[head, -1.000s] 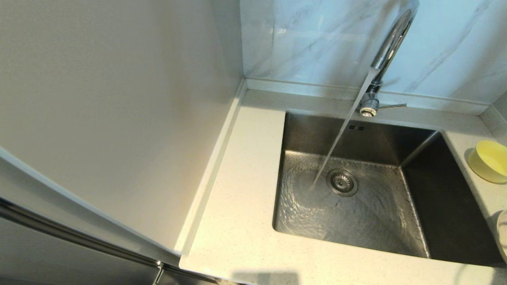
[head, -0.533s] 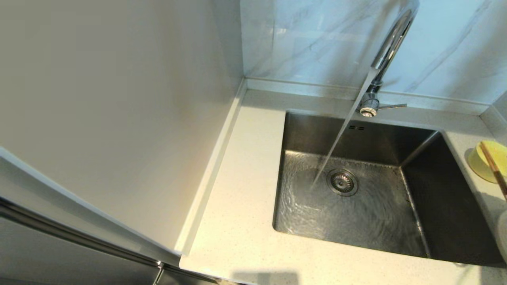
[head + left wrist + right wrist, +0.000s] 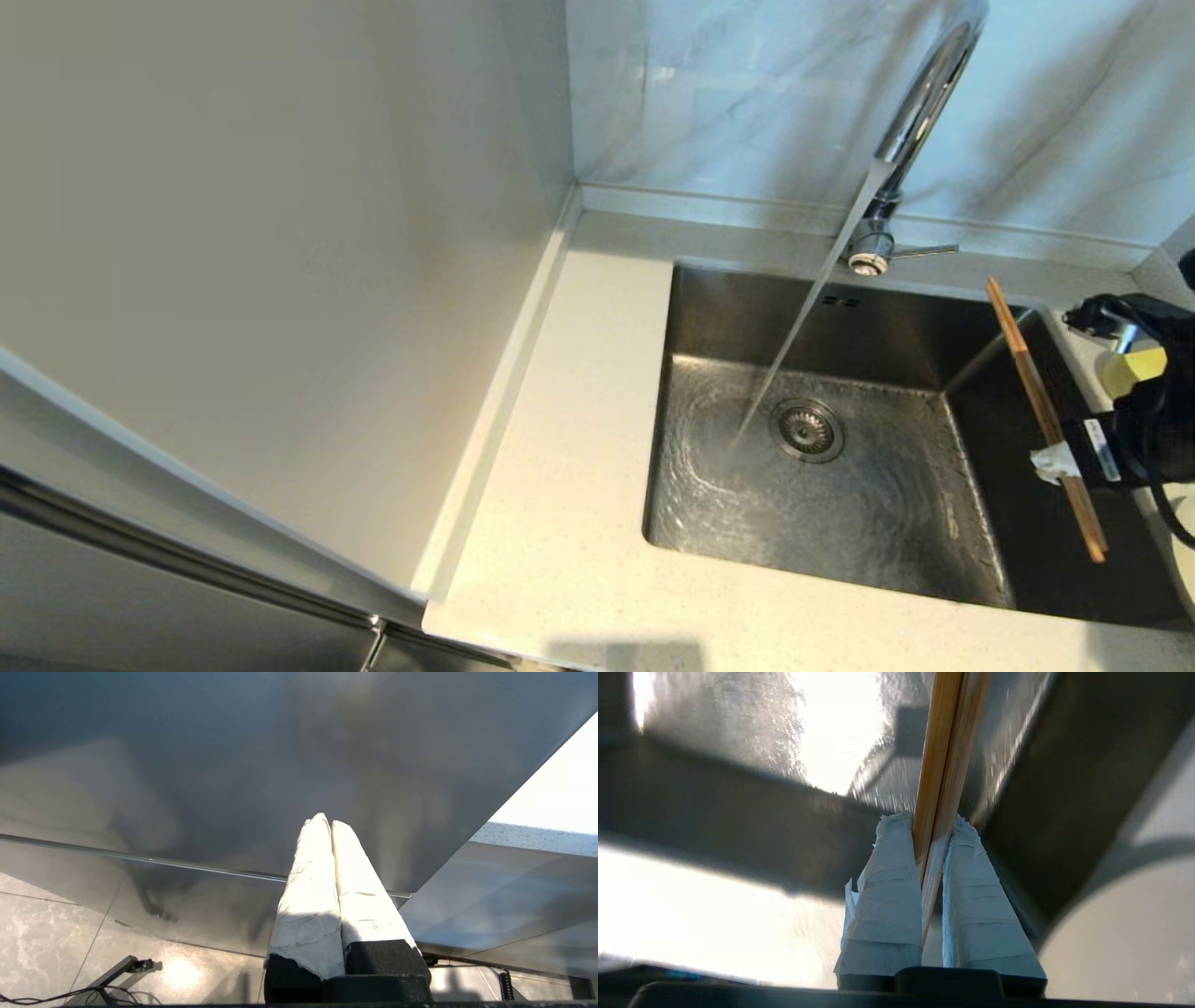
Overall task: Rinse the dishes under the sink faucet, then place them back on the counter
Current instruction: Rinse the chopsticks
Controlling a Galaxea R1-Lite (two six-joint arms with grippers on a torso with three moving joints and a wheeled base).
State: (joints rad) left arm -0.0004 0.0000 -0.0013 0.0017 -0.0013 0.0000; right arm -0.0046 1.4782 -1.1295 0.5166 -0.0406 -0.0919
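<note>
A pair of brown wooden chopsticks (image 3: 1041,411) hangs slanted over the right side of the steel sink (image 3: 738,313). My right gripper (image 3: 1053,459) is shut on them near their lower third. In the right wrist view the chopsticks (image 3: 943,742) run out between the taped fingers of the right gripper (image 3: 927,821). Water pours from the chrome faucet (image 3: 920,103) onto the basin floor left of the drain strainer (image 3: 806,429), well left of the chopsticks. The yellow bowl (image 3: 1131,369) on the counter (image 3: 579,448) is mostly hidden behind my right arm. A sliver of the plate (image 3: 1187,546) shows at the right edge.
My left gripper (image 3: 325,820) hangs shut and empty, low beside a glossy cabinet front, out of the head view. A tall pale wall panel (image 3: 280,233) borders the counter on the left. The faucet's lever (image 3: 924,250) points right along the back edge.
My right arm has come in from the right edge, carrying the chopsticks leftward over the sink's right side. It now covers most of the bowl. Water keeps running.
</note>
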